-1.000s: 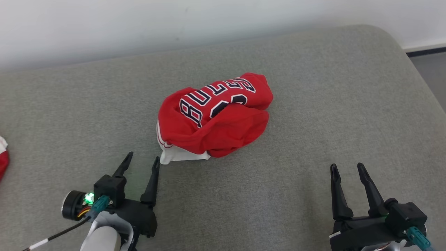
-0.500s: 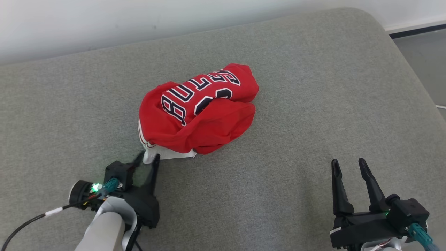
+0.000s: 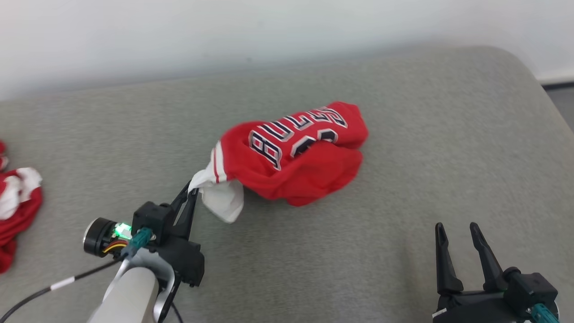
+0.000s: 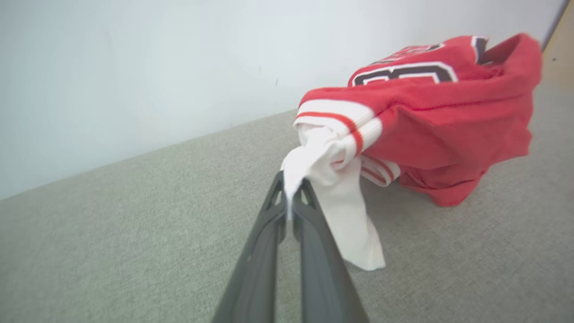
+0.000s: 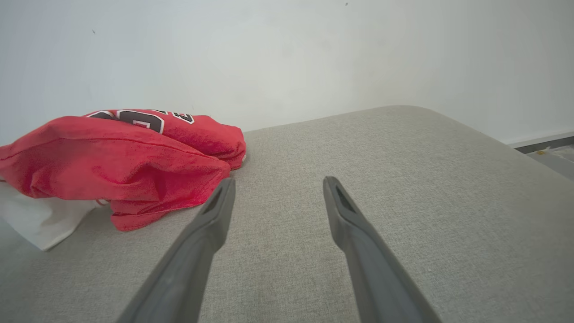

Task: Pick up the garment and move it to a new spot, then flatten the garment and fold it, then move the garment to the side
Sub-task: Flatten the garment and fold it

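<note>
The left pincer (image 3: 190,190) is pinched tight on the white hem of the red shirt (image 3: 309,166) — the crumpled bulk lies just ahead and to its right, resting on the grey cushion (image 3: 314,269). Farther right, the right pincer (image 3: 457,229) stands spread wide — holding nothing.

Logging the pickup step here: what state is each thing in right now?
jersey: crumpled heap, white corner pinched and raised off the cushion, bulk resting on it.
left hand: shut on the jersey's white corner.
right hand: open, empty, apart from the jersey.
other garment: crumpled, untouched, far left on the cushion.
</note>
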### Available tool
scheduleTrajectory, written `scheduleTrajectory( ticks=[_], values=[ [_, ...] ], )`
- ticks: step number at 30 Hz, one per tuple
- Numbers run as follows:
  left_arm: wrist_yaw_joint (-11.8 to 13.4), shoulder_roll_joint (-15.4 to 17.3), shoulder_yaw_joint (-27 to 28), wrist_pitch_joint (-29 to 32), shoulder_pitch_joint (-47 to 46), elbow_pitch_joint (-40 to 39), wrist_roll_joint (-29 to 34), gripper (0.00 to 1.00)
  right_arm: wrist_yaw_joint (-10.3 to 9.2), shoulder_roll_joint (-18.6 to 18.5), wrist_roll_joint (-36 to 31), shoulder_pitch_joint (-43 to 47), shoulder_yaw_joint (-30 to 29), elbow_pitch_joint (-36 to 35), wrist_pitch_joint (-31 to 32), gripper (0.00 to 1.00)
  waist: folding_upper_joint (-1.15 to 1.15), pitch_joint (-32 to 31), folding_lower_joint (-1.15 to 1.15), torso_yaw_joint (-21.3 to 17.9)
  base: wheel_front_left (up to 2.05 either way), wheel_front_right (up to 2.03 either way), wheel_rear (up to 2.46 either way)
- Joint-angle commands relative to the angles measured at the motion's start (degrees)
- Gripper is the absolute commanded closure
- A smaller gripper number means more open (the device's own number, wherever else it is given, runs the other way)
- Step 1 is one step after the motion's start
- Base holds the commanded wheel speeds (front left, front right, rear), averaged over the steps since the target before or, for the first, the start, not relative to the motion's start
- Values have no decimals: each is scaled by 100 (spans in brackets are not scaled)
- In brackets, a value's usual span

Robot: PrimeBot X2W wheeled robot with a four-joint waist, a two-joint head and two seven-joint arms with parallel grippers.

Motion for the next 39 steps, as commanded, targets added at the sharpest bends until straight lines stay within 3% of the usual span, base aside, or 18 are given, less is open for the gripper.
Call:
scheduleTrajectory(
  ticks=[1,10,14,18,22,23,24,30,39],
  values=[
    [46,89,-38,-15,147,-148,99,100,-12,2,-10,77,-17,-5,-3,0,0,-353,0,438,0,0,0],
    [486,651,-161,688,1261,-1963,286,100,-12,1,72,228,-30,-35,-3,0,0,-483,0,954,0,0,0],
    [708,630,-256,1035,2046,-2721,140,100,-12,1,64,241,-32,-50,-3,0,0,-420,0,1018,0,0,0],
    [857,497,-344,1147,2708,-2961,-40,100,-12,1,8,224,-44,-42,-3,0,0,-390,0,1028,0,0,0],
    [772,254,-581,1124,3083,-2823,-219,100,-12,2,-46,231,-96,-42,-3,0,0,-391,0,1077,0,0,0],
    [766,219,-646,1116,3105,-2759,-201,78,-12,2,-59,219,-102,-32,-2,0,0,-397,0,1089,0,0,0],
    [760,170,-699,1085,3105,-2718,-175,0,-12,2,-67,208,-108,-24,-3,0,0,-405,0,1101,0,0,0],
    [763,-5,-817,701,2957,-2863,-82,0,-12,2,-89,264,-135,3,-3,0,0,-532,0,1225,0,0,0],
    [823,227,-596,584,2738,-3757,-51,0,-12,2,-46,282,-74,19,-3,0,0,-651,0,1219,0,0,0]
  ],
)
